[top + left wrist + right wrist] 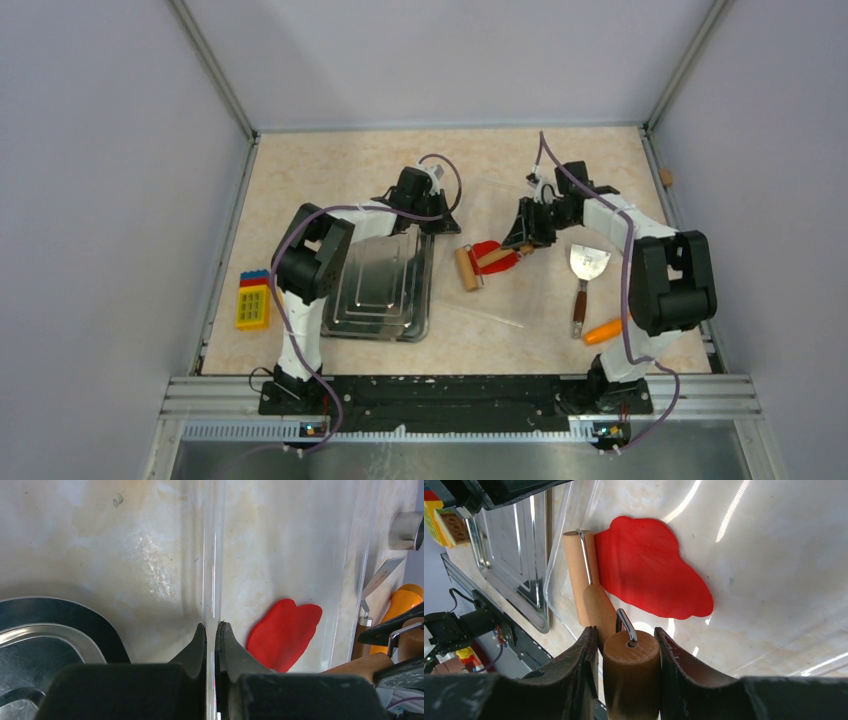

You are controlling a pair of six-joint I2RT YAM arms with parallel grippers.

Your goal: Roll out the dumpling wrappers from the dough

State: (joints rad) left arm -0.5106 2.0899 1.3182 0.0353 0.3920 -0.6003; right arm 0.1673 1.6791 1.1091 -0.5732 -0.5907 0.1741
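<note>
The pale marbled tabletop point(330, 170) fills the top view; a clear plastic sheet point(490, 295) lies across its middle, with a shallow metal tray point(385, 300) just beside the sheet at 9 o'clock; the left jaws stand pinched almost shut on the sheet's 10 o'clock edge, which shows in the left wrist view as a thin clear line running up between them; the right jaws, at the sheet's 1 o'clock, are closed part-way around the round wooden handle of a rolling pin point(468, 268), gripping it near its end; the pin's roller point(579, 575) rests on the sheet toward 8 o'clock of the jaws; a metal-bladed spatula point(588, 262) lies off the sheet at 3 o'clock; a yellow, blue and red toy block point(252, 300) sits at 9 o'clock of the tray; the dough point(486, 248) is a flattened, irregular red patch with lobed edges on the sheet near the middle, its 8 o'clock edge touching the roller; an orange plastic object lies at 5 o'clock of the spatula
</note>
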